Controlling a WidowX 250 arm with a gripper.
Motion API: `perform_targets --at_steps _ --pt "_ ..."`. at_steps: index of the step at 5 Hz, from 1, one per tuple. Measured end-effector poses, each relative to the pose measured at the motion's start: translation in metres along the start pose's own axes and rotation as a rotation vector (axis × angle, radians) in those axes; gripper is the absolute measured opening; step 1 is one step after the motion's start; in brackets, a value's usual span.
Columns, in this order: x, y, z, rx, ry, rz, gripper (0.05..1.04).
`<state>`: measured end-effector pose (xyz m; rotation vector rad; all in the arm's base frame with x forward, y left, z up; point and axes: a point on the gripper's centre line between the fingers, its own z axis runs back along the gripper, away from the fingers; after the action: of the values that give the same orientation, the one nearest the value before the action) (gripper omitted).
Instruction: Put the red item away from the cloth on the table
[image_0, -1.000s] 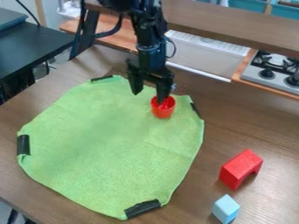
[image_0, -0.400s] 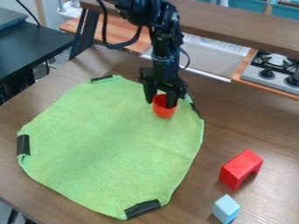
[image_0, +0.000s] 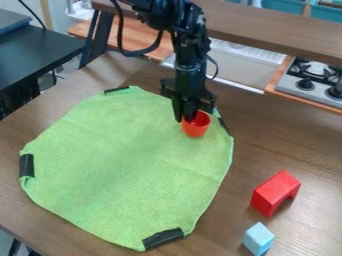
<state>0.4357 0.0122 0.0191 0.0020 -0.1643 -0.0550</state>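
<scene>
Camera view: one cup (image_0: 196, 129), one cloth (image_0: 120, 170), two blocks (image_0: 272, 193).

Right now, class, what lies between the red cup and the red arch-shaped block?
In the camera view, a strip of green cloth lies nearest the red cup, then brown tabletop up to the red block.
</scene>
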Motion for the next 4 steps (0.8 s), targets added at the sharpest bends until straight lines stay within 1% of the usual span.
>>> perform_targets --at_steps 1,2,3,4 --pt "-0.003 -0.008 0.0 -0.024 0.019 -0.016 0.082" --pt "-0.006 -0.025 0.005 -0.027 0.063 -0.055 0.082" --pt "0.004 -0.055 0.025 -0.071 0.03 -0.107 0.082" --pt "0.013 -0.075 0.036 -0.085 0.003 -0.112 0.081"
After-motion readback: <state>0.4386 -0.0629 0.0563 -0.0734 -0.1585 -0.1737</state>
